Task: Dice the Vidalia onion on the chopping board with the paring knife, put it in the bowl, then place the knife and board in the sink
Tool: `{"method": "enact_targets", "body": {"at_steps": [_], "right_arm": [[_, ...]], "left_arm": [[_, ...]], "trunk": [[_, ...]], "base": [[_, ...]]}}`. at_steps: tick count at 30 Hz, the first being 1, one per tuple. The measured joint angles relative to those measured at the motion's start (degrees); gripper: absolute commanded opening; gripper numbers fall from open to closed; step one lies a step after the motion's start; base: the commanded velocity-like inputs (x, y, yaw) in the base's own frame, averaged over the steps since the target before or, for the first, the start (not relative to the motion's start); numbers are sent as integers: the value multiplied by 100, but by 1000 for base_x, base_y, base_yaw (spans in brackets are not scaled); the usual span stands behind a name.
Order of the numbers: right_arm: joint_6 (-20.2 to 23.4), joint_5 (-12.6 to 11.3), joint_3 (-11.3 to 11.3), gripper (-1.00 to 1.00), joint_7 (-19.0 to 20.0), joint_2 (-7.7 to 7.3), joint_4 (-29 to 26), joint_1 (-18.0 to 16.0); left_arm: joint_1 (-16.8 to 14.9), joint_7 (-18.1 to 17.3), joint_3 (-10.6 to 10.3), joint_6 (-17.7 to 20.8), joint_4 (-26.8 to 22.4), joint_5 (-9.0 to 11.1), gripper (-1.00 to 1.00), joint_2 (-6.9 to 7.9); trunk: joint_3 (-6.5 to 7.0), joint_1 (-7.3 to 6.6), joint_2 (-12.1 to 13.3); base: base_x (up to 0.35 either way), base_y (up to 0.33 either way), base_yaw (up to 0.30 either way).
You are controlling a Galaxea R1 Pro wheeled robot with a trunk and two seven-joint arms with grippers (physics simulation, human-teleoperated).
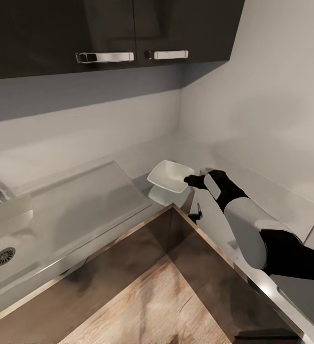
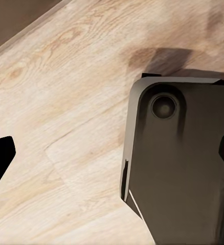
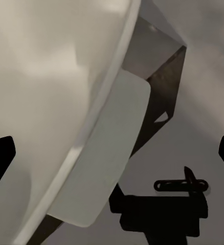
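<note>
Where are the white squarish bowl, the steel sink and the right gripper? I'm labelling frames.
white squarish bowl (image 1: pixel 168 176): head view, inner floor.
grey steel sink (image 1: pixel 4 256): head view, round drain.
right gripper (image 1: pixel 189 180): head view, dark fingertips at bowl's rim.

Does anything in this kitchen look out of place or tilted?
Yes. The white bowl is tilted and lifted above the countertop, with the right claw at its rim. Its reflection shows below it.
</note>
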Motion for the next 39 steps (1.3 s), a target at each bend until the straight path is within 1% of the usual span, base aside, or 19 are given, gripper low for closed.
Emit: {"method": "enact_targets", "body": {"at_steps": [15,39], "right_arm": [[0,-1,0,100,0,2,4,0],[-1,-3,-1,100,-5,6,0,0]], "left_arm": [[0,0,0,0,0,0,100,0],[0,0,0,1,-1,0,100,0]], "trunk": [[-135,0,0],[-337,0,-1]], "base": [[51,35,0],[2,1,0]]}}
